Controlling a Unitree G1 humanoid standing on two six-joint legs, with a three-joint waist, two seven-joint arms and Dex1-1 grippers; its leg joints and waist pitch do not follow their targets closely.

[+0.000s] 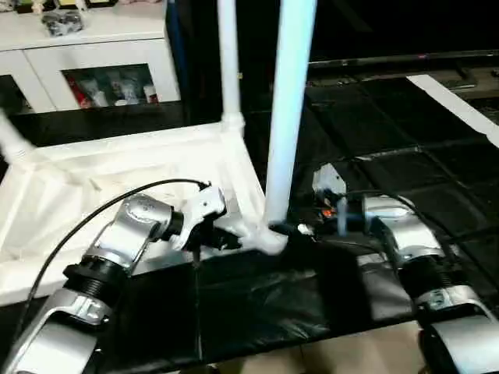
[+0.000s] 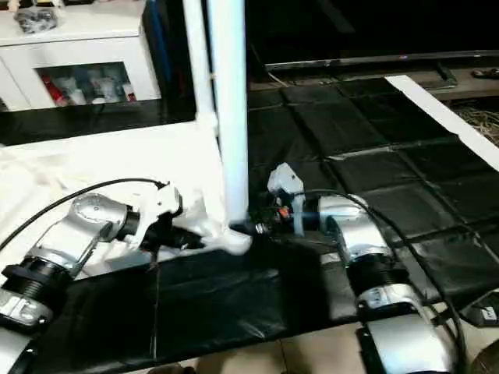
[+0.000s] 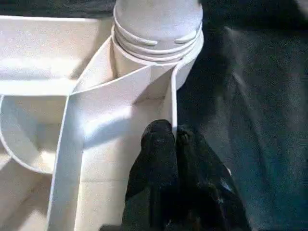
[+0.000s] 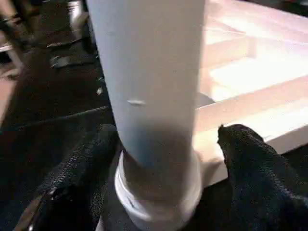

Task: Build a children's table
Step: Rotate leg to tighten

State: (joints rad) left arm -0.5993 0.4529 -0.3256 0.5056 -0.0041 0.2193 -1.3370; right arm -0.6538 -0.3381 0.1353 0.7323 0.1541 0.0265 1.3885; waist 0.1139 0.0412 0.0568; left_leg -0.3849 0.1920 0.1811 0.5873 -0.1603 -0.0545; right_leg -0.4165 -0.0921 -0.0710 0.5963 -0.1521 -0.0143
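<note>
Presently, key relation: near leg (image 1: 288, 117) standing upright in the near corner socket (image 1: 269, 238) of the inverted table top (image 1: 117, 175); right gripper (image 4: 159, 159) straddling the leg's base, one finger on each side
Table top: lying underside up on the black floor mat (image 1: 257, 304), ribs facing up; occupying the left part of the head views; near right corner lying between the two forearms
Leg long axis: vertical, rising from the socket and out past the upper edge of the head views; tapering not readable from these views
Thread collar: ridged rings visible at the leg base (image 3: 156, 41) just above the socket rim; judged not fully seated, though depth cannot be confirmed
Second leg (image 1: 228, 62): upright in the far right corner socket, well apart from both grippers
Third leg (image 1: 14, 144): part of one at the far left corner, leaning; seating not readable
Right gripper fingers (image 4: 255, 163): spread apart, flanking the leg base; contact with the leg not confirmed
Left gripper (image 3: 173, 139): fingertips closed on the thin edge wall (image 3: 172, 101) of the top just beside the socket, one on each side; judged to be steadying the top
Nearer arm: right, on the mat side of the corner; leg directly between its fingers
Left arm: over the table top, pointing toward the same corner
Coming move, judged: closing on the leg and turning about the vertical axis
Risk, judged: leg tilting if the top shifts on the mat
</note>
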